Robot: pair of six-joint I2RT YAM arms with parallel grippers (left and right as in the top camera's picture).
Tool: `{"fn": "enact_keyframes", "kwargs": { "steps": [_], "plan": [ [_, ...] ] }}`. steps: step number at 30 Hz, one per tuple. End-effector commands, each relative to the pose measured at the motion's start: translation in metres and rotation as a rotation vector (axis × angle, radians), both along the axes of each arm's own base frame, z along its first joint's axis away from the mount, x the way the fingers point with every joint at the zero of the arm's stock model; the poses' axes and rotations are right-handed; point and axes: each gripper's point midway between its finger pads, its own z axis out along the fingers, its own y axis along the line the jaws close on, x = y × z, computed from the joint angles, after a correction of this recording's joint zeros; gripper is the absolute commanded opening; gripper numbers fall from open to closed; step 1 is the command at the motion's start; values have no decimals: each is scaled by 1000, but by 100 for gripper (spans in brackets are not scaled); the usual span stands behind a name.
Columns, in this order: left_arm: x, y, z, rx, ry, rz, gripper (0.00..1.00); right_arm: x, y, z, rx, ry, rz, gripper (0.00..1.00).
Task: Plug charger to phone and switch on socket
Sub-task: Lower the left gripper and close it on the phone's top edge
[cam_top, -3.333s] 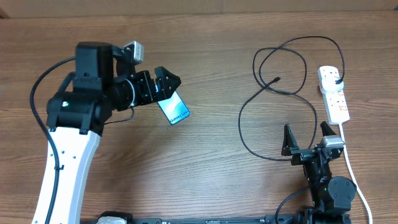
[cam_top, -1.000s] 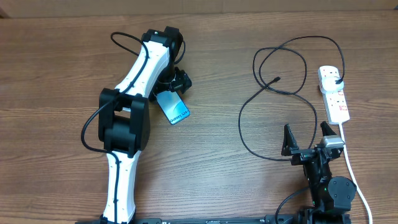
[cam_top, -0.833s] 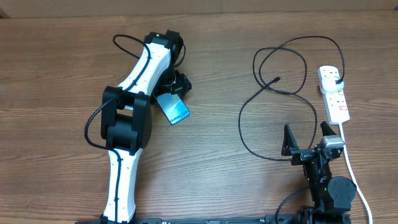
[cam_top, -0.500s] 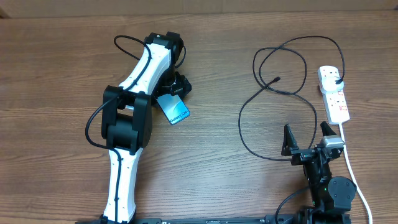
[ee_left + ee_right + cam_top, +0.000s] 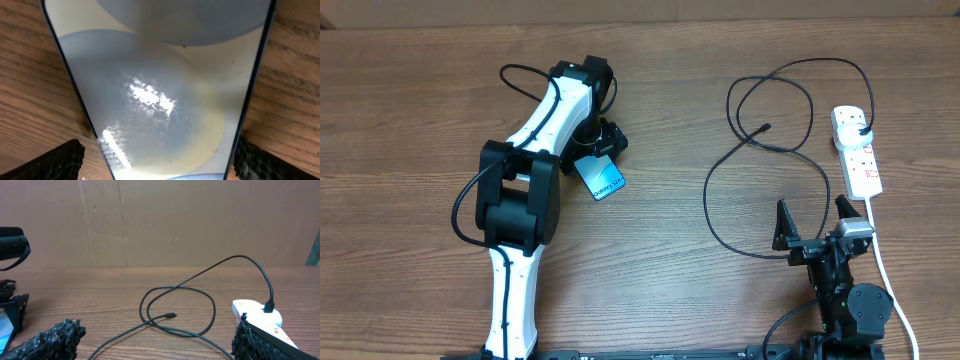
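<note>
Since the earliest overhead view the left arm has swung from the left side of the frame to reach up left of the middle. Its left tool (image 5: 598,140) now sits over the upper end of the phone (image 5: 603,179) rather than beside it. In the last half second it has shifted only slightly.

The phone lies slanted on the desk (image 5: 420,80), left of centre, with its blue-teal screen facing up. In the left wrist view the screen fills a little over half the frame. The tool's two dark pads (image 5: 60,160) stand apart at the lower corners, one outside each long edge of the phone. A strip of wood shows between the left pad and the phone. The right pad is just beside the edge, and contact cannot be told.

The right tool (image 5: 812,225) rests at the lower right of the overhead frame with its fingers spread wide, holding nothing.

The charger (image 5: 707,200) loops across the right half of the desk, well apart from the phone. Its connector tip (image 5: 764,128) lies free on the wood inside the loops. Its plug (image 5: 861,128) sits in the top outlet of the white power strip (image 5: 858,155) at the right edge. The white cord (image 5: 882,265) runs down from the strip's lower end.
</note>
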Motion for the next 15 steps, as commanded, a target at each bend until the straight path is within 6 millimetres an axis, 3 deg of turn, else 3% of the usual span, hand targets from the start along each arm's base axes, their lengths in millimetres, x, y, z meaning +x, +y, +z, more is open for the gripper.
{"fn": "enact_keyframes", "kwargs": {
  "steps": [1,15],
  "plan": [
    [-32,11,-54,73,128,11,100,0,2,-2,-5,-5,9,100],
    [-25,0,-61,17,98,35,99,0,2,-2,-5,-5,9,100]
  ]
}}
